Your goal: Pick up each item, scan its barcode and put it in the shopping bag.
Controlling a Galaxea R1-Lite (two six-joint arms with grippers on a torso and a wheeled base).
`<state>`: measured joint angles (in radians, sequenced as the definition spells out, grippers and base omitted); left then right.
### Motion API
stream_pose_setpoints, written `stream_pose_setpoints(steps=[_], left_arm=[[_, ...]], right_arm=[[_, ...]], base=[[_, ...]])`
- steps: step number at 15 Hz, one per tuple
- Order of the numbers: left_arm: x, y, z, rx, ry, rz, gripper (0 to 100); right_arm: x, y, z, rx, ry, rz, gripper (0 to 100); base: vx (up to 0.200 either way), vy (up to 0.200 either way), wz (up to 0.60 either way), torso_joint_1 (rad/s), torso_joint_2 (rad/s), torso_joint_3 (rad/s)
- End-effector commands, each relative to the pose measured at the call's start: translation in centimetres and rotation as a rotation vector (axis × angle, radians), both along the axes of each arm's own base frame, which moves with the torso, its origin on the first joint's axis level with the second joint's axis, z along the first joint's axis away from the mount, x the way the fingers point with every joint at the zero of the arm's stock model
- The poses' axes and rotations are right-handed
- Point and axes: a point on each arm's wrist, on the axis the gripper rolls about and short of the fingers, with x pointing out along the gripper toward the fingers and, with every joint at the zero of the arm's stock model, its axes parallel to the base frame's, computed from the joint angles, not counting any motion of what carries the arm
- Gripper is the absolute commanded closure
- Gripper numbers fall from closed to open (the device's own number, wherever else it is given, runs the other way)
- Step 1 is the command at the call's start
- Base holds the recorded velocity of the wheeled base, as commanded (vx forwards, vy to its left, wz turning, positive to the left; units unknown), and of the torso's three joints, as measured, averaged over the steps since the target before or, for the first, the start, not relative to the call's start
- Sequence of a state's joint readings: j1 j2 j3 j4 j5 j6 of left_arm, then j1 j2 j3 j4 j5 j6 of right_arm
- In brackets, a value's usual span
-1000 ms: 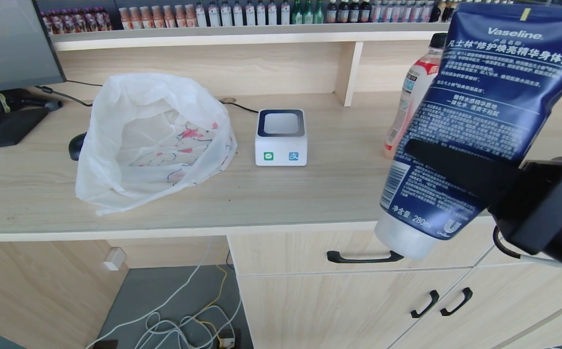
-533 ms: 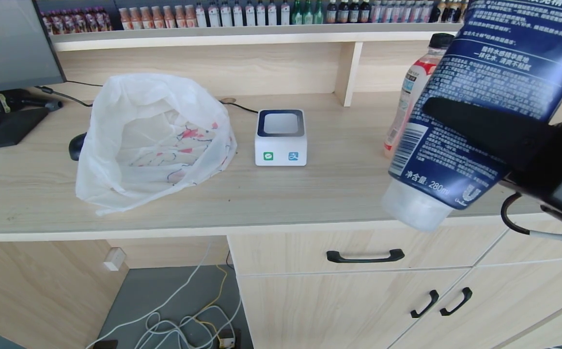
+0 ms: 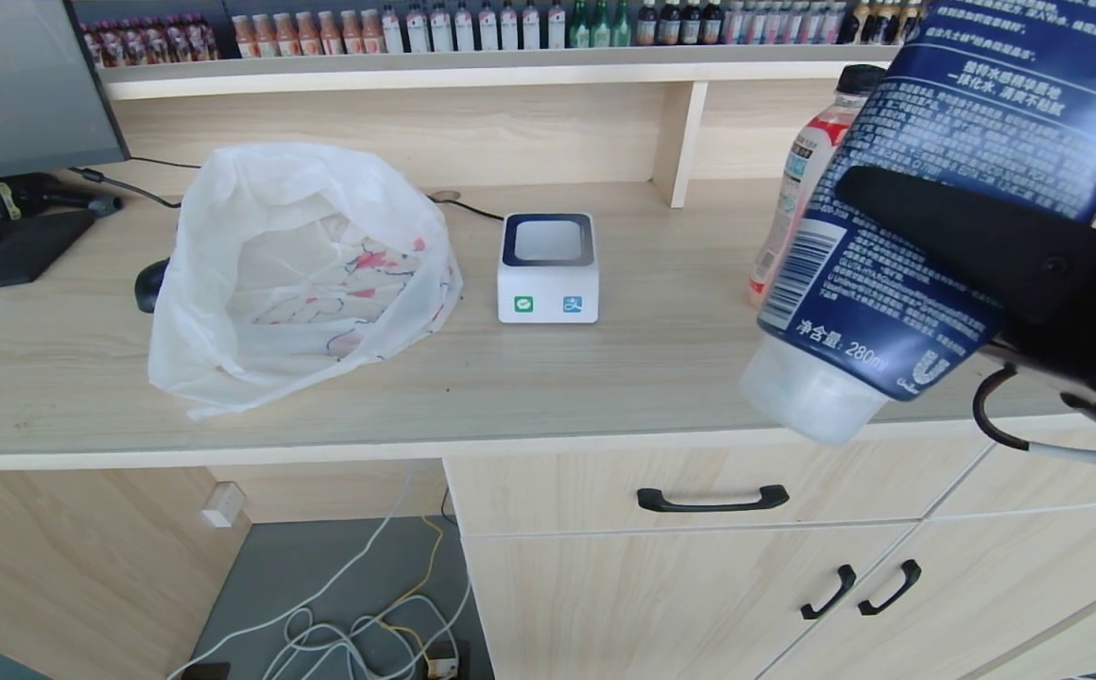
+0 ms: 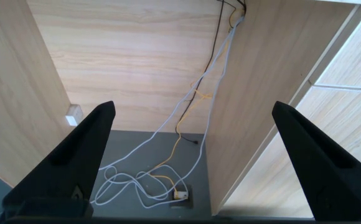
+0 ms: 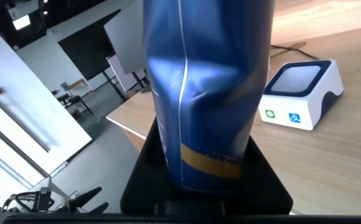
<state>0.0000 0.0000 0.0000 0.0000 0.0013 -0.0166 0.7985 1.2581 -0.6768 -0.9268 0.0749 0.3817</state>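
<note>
Your right gripper [image 3: 947,244] is clamped on the blue tube [image 3: 968,123], cap end angled down-left; scanner [image 3: 547,267] sits well off to its left.

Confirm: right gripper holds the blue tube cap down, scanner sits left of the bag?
No: the scanner sits right of the bag, per the head view. The right gripper does hold the blue tube cap down.

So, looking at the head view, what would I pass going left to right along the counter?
Monitor → white shopping bag → small white scanner → blue lotion tube, held up in the air at the right.
</note>
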Motion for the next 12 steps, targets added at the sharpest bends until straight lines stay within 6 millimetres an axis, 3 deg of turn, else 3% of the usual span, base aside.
stream_pose_setpoints(steps=[1, 7, 12], left_arm=[[0.0, 0.0, 0.0, 0.000, 0.002, 0.000, 0], [0.0, 0.0, 0.0, 0.000, 0.002, 0.000, 0], [0.0, 0.0, 0.0, 0.000, 0.002, 0.000, 0]], right_arm=[[0.0, 0.1, -0.7, -0.004, 0.008, 0.005, 100], [-1.7, 1.8, -1.1, 0.050, 0.041, 0.153, 100], [-0.9, 3.2, -1.8, 0.057, 0.047, 0.174, 100]], base=[[0.000, 0.000, 0.00, 0.000, 0.00, 0.000], [0.000, 0.000, 0.00, 0.000, 0.00, 0.000], [0.000, 0.000, 0.00, 0.000, 0.00, 0.000]])
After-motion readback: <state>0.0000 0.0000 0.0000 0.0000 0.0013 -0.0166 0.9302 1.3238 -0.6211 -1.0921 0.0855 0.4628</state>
